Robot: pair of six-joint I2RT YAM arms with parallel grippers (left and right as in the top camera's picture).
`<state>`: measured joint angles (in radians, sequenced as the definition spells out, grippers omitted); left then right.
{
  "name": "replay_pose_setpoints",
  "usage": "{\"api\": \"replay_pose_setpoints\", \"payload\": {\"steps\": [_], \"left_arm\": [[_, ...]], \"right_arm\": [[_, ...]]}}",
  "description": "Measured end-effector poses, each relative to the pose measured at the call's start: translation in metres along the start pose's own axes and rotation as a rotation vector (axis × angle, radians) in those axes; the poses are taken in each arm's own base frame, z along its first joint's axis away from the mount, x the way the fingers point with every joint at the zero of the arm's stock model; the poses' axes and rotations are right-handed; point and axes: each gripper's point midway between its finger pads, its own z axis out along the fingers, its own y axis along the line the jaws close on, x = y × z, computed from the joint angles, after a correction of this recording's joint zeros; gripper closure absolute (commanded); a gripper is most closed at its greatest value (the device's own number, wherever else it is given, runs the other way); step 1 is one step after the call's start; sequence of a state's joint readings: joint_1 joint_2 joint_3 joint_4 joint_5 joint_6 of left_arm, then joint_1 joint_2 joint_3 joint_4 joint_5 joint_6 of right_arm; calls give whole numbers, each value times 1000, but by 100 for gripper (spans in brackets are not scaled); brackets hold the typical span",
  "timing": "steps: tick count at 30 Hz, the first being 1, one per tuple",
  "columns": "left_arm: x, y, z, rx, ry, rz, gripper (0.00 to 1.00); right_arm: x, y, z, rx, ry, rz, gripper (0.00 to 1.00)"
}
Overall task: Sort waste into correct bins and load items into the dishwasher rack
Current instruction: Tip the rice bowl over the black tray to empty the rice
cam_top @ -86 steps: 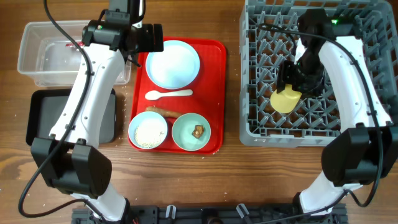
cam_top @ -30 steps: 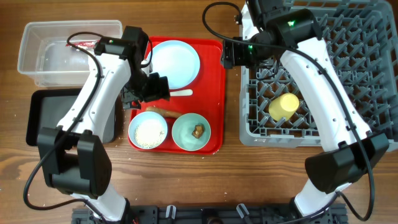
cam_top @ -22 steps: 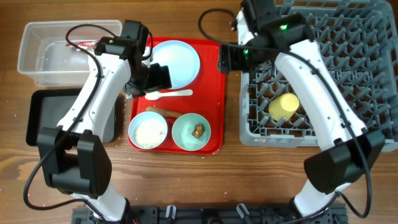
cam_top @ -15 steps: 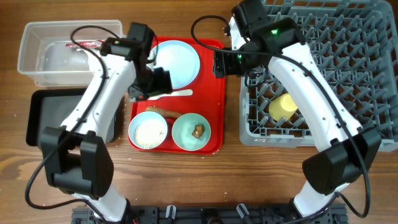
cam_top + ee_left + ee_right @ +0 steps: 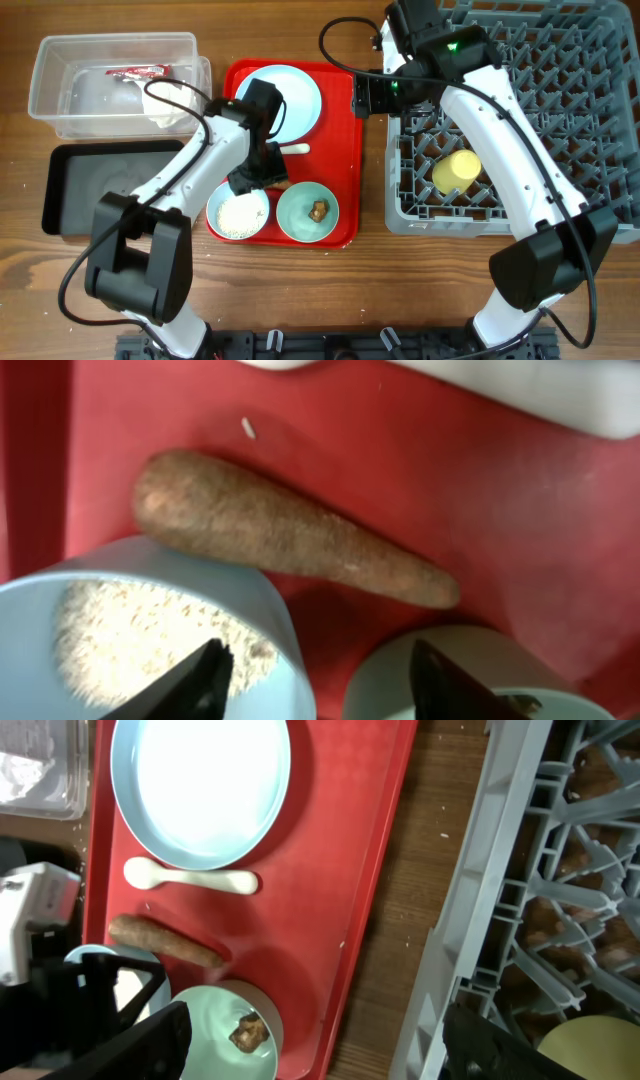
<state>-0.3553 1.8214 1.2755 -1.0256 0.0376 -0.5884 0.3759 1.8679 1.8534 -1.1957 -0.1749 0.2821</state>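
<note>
Overhead, the left hand [image 5: 262, 172] hangs low over the red serving tray [image 5: 345, 150] between the pale blue plate [image 5: 295, 95] and the crumb-filled bowl [image 5: 238, 212], the right hand [image 5: 365, 95] hovers at the tray's edge beside the dishwasher rack [image 5: 590, 120] holding the yellow cup [image 5: 457, 172], and the wrapper [image 5: 138, 72] and napkin [image 5: 170, 105] lie in the clear tub [image 5: 45, 60]. The left wrist view shows its fingertips [image 5: 205, 678] apart, released, with the brown sausage-like stick [image 5: 290, 530] lying on the tray just beyond them beside the bowl's rim. The right wrist view shows that hand's fingers [image 5: 150, 1040] spread wide, gripping nothing, above tray and worktop [image 5: 430, 900].
</note>
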Motion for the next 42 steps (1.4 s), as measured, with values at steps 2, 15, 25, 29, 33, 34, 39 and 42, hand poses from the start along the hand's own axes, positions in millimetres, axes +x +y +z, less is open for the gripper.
{"api": "replay_pose_setpoints", "payload": {"steps": [2,15,25,29,33,34,39,42], "left_arm": [[5,4,11,-7,10,-7,65],[16,12,16,-35,46,-25,96],[1,17,-58,-23,92,18,96],[-27,34,-82,85,59,2,96],[-46,86,-88,158,75,-64,96],[-52,97,-90,193,68,-76,96],[-76,156,-104,422,-6,-157,96],[-88,182,-118,575,-100,-187,96]], "right_arm": [[0,0,0,0,0,0,18],[0,0,0,0,-1,-1,17],[-1,0,0,-1,-4,-27,16],[-1,0,0,-1,-4,-27,14],[-1,0,0,-1,-4,-27,13],[-1,0,0,0,-4,-27,14],[-1,0,0,-1,-4,-27,13],[-1,0,0,-1,-4,-27,13]]}}
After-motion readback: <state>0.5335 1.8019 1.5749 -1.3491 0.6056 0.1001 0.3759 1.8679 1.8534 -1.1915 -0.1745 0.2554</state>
